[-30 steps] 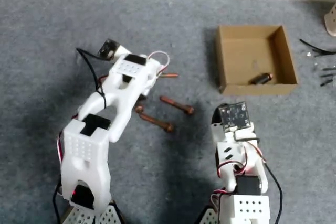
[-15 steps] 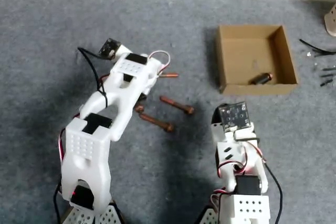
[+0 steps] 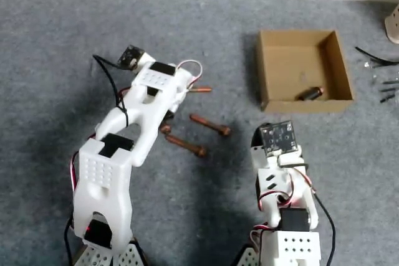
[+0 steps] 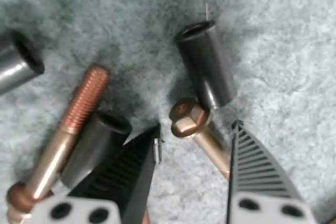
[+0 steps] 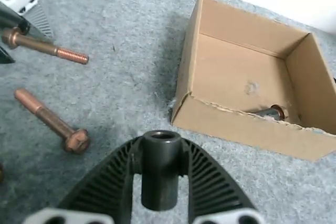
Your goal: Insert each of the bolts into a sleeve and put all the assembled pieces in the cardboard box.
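Observation:
In the left wrist view my left gripper (image 4: 197, 129) is open low over the grey carpet, with a copper bolt's hex head (image 4: 186, 118) between its fingers. A dark sleeve (image 4: 206, 64) lies just beyond that head. Beside one finger lie another sleeve (image 4: 97, 141) and a second bolt (image 4: 65, 129). My right gripper (image 5: 160, 148) is shut on a black sleeve (image 5: 159, 174), held upright, short of the cardboard box (image 5: 189, 66). In the box (image 3: 269, 70) lies one assembled piece (image 3: 310, 93). Two bolts (image 3: 210, 124) (image 3: 185, 146) lie between the arms.
A third sleeve (image 4: 16, 66) lies at the edge of the left wrist view. Black cables and small parts (image 3: 381, 82) are scattered to the right of the box. A pale object (image 3: 393, 23) sits at the far right edge.

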Tool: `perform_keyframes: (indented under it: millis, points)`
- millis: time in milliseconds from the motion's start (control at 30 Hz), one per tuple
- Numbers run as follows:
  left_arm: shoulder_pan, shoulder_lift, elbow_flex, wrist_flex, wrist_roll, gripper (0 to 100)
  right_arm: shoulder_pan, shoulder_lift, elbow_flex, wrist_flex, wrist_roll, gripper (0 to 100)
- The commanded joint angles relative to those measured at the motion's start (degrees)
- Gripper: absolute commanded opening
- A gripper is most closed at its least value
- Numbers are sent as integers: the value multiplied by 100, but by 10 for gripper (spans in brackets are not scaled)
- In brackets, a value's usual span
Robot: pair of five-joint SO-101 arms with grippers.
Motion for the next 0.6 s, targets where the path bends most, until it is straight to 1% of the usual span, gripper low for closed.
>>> perform_keyframes:
  millis: [0,33,100,267,433,567]
  points:
    - [31,31,-136,70,-44,202,84,-92,673,-4,79,3]
    - [31,31,-136,105,-44,199,84,-92,673,-4,79,3]
    - [31,31,-189,229,-44,160,84,-92,673,-4,79,3]
    - [-84,48,-303,431,-53,6,84,-92,673,-4,79,3]
    - [-136,48,-303,431,-53,5,84,-92,673,-4,79,3]
    - [-119,31,-303,431,-343,5,84,-92,673,-4,79,3]
